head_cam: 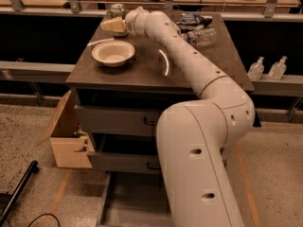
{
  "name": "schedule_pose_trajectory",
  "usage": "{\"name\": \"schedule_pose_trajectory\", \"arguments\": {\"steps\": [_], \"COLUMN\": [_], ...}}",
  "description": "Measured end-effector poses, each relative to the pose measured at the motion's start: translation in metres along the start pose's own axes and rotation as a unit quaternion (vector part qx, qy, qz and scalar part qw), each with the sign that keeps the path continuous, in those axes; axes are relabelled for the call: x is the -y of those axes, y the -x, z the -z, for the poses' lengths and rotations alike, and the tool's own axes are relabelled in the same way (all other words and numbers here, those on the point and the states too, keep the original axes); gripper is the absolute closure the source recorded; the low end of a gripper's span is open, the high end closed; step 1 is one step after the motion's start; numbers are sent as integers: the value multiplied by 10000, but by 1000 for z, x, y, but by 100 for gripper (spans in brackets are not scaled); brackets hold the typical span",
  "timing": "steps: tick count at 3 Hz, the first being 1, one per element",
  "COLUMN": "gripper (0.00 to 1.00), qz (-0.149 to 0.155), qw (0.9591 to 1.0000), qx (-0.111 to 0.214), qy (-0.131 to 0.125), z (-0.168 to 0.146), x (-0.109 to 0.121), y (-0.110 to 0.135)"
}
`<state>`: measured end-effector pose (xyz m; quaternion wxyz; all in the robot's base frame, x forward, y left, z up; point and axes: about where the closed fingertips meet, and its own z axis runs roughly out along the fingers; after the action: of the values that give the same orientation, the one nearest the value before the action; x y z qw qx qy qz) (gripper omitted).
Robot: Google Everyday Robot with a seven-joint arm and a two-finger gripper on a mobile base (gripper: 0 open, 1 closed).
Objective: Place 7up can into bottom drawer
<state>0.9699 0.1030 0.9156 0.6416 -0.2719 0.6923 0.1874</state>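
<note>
The 7up can (116,10) stands upright at the back left of the dark cabinet top (142,67); its silver top, upper side and base show. My gripper (110,25) reaches across the top and sits right in front of the can, its cream fingers (113,25) pointing left at the can's middle. Whether it touches the can I cannot tell. The bottom drawer (130,200) is pulled out at floor level, a wide grey tray partly hidden behind my arm.
A cream bowl (113,53) sits on the top just in front of the gripper. A clear plastic bottle (202,36) and a dark packet (191,19) lie at the back right. Two upper drawers (113,119) are slightly open. A cardboard box (66,136) stands left of the cabinet.
</note>
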Motion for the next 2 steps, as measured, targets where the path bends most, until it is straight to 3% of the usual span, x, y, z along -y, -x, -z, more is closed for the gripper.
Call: {"name": "schedule_pose_trajectory", "arguments": {"steps": [2], "gripper": [0], "qz": [-122], "qw": [9999], "qx": [23], "qy": [-90], "z": [-26], "x": [0], "y": [-8]}}
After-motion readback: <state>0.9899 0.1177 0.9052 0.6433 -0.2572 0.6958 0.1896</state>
